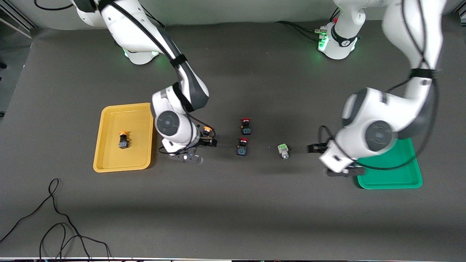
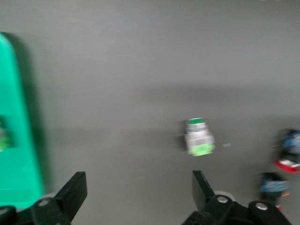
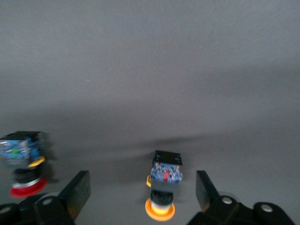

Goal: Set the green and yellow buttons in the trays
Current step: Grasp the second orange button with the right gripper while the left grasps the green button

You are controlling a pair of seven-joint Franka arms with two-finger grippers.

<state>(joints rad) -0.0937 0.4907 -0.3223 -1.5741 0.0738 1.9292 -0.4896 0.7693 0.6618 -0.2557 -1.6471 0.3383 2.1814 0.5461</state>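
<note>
A yellow button (image 1: 207, 130) (image 3: 161, 187) lies on the table beside the yellow tray (image 1: 109, 160). My right gripper (image 1: 209, 137) (image 3: 140, 190) is open well above it, not touching. Another yellow button (image 1: 123, 140) lies in that tray. A green button (image 1: 283, 151) (image 2: 199, 137) lies on the table toward the green tray (image 1: 397, 174) (image 2: 14, 140). My left gripper (image 1: 315, 148) (image 2: 139, 192) is open and empty, high between that button and the green tray. A further green button (image 2: 3, 136) shows in part inside the green tray.
Two red buttons (image 1: 246, 125) (image 1: 243, 146) lie mid-table between the grippers; both also show in the left wrist view, but only one in the right. The left arm's hand covers much of the green tray. Black cables (image 1: 54, 225) lie near the table's front edge.
</note>
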